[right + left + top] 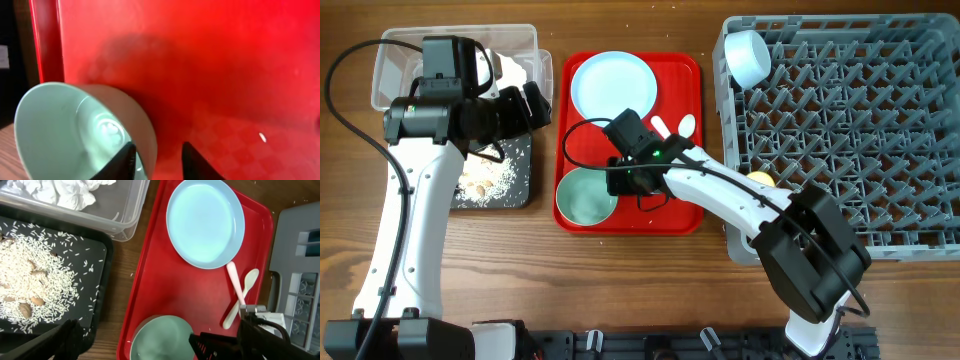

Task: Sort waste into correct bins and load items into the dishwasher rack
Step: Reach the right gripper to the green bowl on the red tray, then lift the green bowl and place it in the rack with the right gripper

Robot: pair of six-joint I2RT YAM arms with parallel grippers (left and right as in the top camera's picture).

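Observation:
A pale green bowl (585, 198) (160, 337) (65, 130) sits at the front left of the flat red tray (682, 75). My right gripper (616, 186) (159, 159) is closing, one finger inside the bowl's rim and one outside. A pale blue plate (613, 83) (205, 222) lies at the back of the tray, with a white fork and spoon (672, 126) (239, 292) crossed beside it. My left gripper (533, 103) (145, 347) is open and empty above the gap between the black tray and the red tray. The grey rack (880, 130) holds a white cup (748, 57) and a yellow cup (761, 180).
The clear tub (395, 60) (130, 210) at back left holds the crumpled white napkin (510, 68) (70, 192). The black tray (520, 190) (97, 245) in front of it holds rice scraps (485, 180) (35, 275). My right arm reaches across the rack's front left corner.

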